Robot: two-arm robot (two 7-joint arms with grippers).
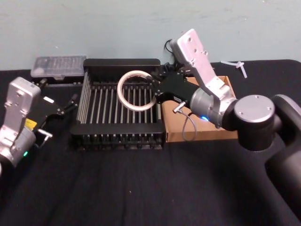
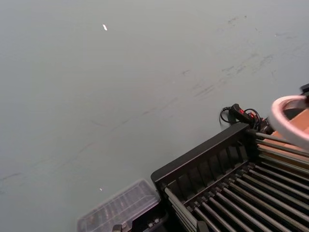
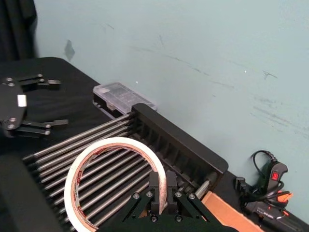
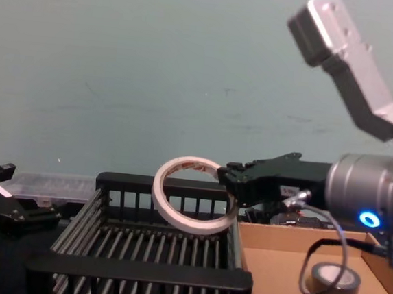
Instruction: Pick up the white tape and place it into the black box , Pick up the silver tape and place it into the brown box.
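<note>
Brown box [image 1: 221, 134] partly hidden behind right arm; white tape [image 2: 289, 118] cut by frame edge in left wrist view.

The head view looks down from above onto the black tabletop [image 1: 141, 188]; the chest view sits low, facing the far wall across the black box [image 4: 137, 271]. Both wrist views look toward that box's far rim — each catching the white tape [image 3: 116, 183] above its bars.
</note>
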